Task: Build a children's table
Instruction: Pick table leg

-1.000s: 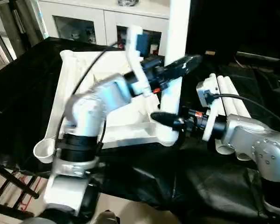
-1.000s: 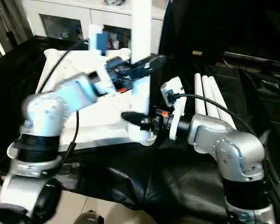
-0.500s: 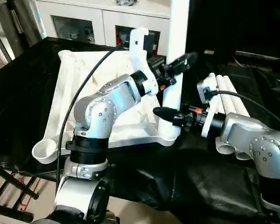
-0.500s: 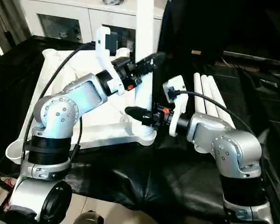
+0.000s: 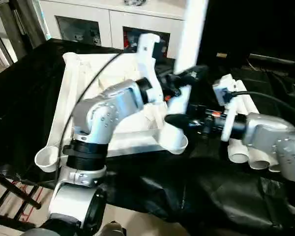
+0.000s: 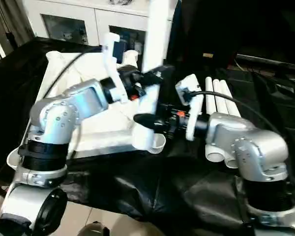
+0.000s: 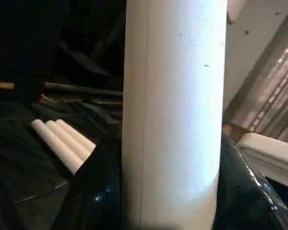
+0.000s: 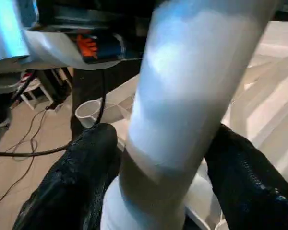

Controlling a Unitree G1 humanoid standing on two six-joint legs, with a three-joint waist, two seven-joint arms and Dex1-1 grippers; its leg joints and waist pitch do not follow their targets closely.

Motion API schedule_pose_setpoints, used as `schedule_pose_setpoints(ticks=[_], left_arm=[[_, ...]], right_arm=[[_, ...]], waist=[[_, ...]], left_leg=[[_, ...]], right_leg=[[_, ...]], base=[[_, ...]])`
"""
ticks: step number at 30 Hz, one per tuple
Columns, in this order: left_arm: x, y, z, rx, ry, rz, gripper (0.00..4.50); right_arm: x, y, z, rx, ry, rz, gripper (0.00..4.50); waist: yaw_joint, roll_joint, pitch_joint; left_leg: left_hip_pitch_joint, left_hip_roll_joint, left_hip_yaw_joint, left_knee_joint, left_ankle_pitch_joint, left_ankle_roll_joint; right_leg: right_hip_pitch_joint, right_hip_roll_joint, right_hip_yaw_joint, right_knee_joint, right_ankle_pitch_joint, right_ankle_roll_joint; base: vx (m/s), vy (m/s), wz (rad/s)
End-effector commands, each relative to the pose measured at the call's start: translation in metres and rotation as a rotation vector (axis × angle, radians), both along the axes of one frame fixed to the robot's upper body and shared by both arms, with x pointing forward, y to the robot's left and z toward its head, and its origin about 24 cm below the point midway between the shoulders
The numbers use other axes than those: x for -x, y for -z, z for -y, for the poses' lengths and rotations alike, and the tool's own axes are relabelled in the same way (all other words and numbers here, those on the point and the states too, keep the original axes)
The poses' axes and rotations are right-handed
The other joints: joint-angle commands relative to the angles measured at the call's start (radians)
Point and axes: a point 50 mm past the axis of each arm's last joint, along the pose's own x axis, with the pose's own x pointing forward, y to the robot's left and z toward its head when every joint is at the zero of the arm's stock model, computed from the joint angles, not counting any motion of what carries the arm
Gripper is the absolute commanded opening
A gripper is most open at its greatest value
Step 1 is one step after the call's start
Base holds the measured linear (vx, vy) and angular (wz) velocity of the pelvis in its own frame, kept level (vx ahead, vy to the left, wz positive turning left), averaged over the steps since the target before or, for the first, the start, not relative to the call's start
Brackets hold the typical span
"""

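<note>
The children's table's white tabletop (image 5: 78, 98) lies ribbed side up on the black-draped work table. One white leg (image 5: 192, 29) stands in its near right corner socket (image 5: 176, 140) and leans to the right. My left gripper (image 5: 184, 78) is shut on this leg at mid height; in the left wrist view both fingers (image 7: 98, 191) press its sides. Lower down, just above the socket, my right gripper (image 5: 177, 120) is open, with a finger (image 8: 86, 182) on each side of the leg (image 8: 182, 96).
Three spare white legs (image 5: 246, 103) lie side by side on the black cloth to the right, behind my right forearm. The near left corner socket (image 5: 46, 158) overhangs the work table's front edge. A white cabinet (image 5: 88, 24) stands behind.
The leg stood upright and now leans right. My right gripper's hold on it has loosened. My left arm stayed on the leg and shifted slightly with it.
</note>
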Motion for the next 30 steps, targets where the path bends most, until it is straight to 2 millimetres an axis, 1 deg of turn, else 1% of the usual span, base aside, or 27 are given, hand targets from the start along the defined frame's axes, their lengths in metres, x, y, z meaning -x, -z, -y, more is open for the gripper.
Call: schedule_pose_setpoints(ticks=[1, 3, 5, 6, 10, 11, 12, 15, 21, 23, 25, 26, 27, 28, 30], left_arm=[[0.004, -0.009, 0.005, 0.03, 0.036, 0.021, 1.86], [0.004, -0.009, 0.005, 0.039, 0.039, 0.019, 1.86], [0.008, -0.013, 0.007, 0.067, 0.078, 0.024, 1.86], [0.009, -0.014, 0.007, 0.069, 0.084, 0.027, 1.86], [0.01, -0.014, 0.007, 0.075, 0.095, 0.029, 1.86], [0.01, -0.014, 0.007, 0.076, 0.096, 0.029, 1.86], [0.01, -0.015, 0.007, 0.076, 0.098, 0.03, 1.86], [0.01, -0.015, 0.006, 0.078, 0.102, 0.03, 1.86], [0.01, -0.016, 0.005, 0.078, 0.11, 0.032, 1.86], [0.01, -0.016, 0.005, 0.078, 0.114, 0.033, 1.86], [0.01, -0.016, 0.005, 0.078, 0.115, 0.034, 1.86], [0.01, -0.016, 0.005, 0.08, 0.118, 0.035, 1.86], [0.01, -0.016, 0.005, 0.081, 0.119, 0.035, 1.86], [0.01, -0.017, 0.006, 0.081, 0.121, 0.036, 1.86], [0.011, -0.017, 0.006, 0.082, 0.124, 0.036, 1.86]], right_arm=[[0.001, -0.008, -0.001, -0.002, -0.034, 0.031, 3.11], [0.001, -0.007, -0.001, -0.001, -0.04, 0.029, 3.11], [0.002, -0.001, -0.004, 0.004, -0.055, 0.006, 3.11], [0.002, 0.0, -0.005, 0.0, -0.057, 0.002, 3.11], [0.001, 0.001, -0.006, -0.011, -0.054, -0.006, 3.11], [0.001, 0.001, -0.006, -0.013, -0.052, -0.007, 3.11], [0.001, 0.001, -0.006, -0.016, -0.05, -0.008, 3.11], [0.0, 0.002, -0.006, -0.02, -0.045, -0.012, 3.11], [0.0, 0.005, -0.004, -0.014, -0.031, -0.019, 3.11], [0.0, 0.005, -0.004, -0.013, -0.028, -0.021, 2.83], [0.0, 0.005, -0.004, -0.014, -0.028, -0.021, 2.73], [0.0, 0.005, -0.004, -0.014, -0.028, -0.021, 2.5], [0.0, 0.005, -0.004, -0.014, -0.028, -0.021, 2.5], [0.0, 0.005, -0.004, -0.014, -0.028, -0.021, 2.33], [0.0, 0.005, -0.004, -0.015, -0.027, -0.022, 2.2]], waist=[[0.001, -0.008, -0.082], [0.001, -0.008, -0.082], [0.001, -0.007, -0.082], [0.001, -0.006, -0.082], [0.001, -0.006, -0.082], [0.001, -0.006, -0.082], [0.001, -0.003, -0.082], [0.001, -0.003, -0.082], [0.001, -0.003, -0.083], [0.002, -0.001, -0.083], [0.001, -0.002, -0.083], [0.001, -0.002, -0.082], [0.001, -0.003, -0.082], [0.002, -0.002, -0.083], [0.002, -0.001, -0.083]], left_leg=[[0.004, 0.047, -0.011, -0.059, -0.113, 0.0], [0.003, 0.047, -0.011, -0.058, -0.112, 0.001], [0.004, 0.047, -0.011, -0.057, -0.111, 0.005], [0.005, 0.047, -0.011, -0.058, -0.114, 0.005], [0.004, 0.049, -0.012, -0.058, -0.113, 0.005], [0.005, 0.049, -0.012, -0.058, -0.114, 0.004], [0.005, 0.048, -0.012, -0.059, -0.118, 0.003], [0.006, 0.049, -0.012, -0.059, -0.121, 0.0], [0.005, 0.048, -0.012, -0.058, -0.112, 0.0], [0.005, 0.048, -0.013, -0.059, -0.12, 0.0], [0.005, 0.048, -0.012, -0.059, -0.122, -0.001], [0.004, 0.047, -0.012, -0.059, -0.121, -0.001], [0.005, 0.047, -0.012, -0.059, -0.122, -0.001], [0.005, 0.047, -0.012, -0.059, -0.122, -0.002], [0.005, 0.048, -0.013, -0.059, -0.12, -0.002]], right_leg=[[0.064, -0.09, 0.053, -0.083, -0.209, -0.113], [0.063, -0.091, 0.053, -0.083, -0.211, -0.117], [0.062, -0.09, 0.053, -0.084, -0.212, -0.121], [0.062, -0.091, 0.053, -0.085, -0.222, -0.121], [0.061, -0.09, 0.053, -0.082, -0.213, -0.125], [0.061, -0.09, 0.053, -0.083, -0.211, -0.125], [0.061, -0.091, 0.053, -0.084, -0.217, -0.124], [0.061, -0.09, 0.053, -0.084, -0.221, -0.119], [0.062, -0.089, 0.053, -0.082, -0.194, -0.122], [0.062, -0.09, 0.053, -0.084, -0.211, -0.12], [0.062, -0.09, 0.053, -0.084, -0.217, -0.116], [0.062, -0.089, 0.053, -0.085, -0.221, -0.113], [0.062, -0.089, 0.053, -0.086, -0.224, -0.111], [0.061, -0.089, 0.053, -0.086, -0.229, -0.108], [0.061, -0.089, 0.053, -0.085, -0.225, -0.109]], base=[[0.0, 0.0, 0.0], [0.0, 0.0, 0.0], [0.0, 0.0, 0.0], [0.0, 0.0, 0.0], [0.0, 0.0, 0.0], [0.0, 0.0, 0.0], [0.0, 0.0, 0.0], [0.0, 0.0, 0.0], [0.0, 0.0, 0.0], [0.0, 0.0, 0.0], [0.0, 0.0, 0.0], [0.0, 0.0, 0.0], [0.0, 0.0, 0.0], [0.0, 0.0, 0.0], [0.0, 0.0, 0.0]])
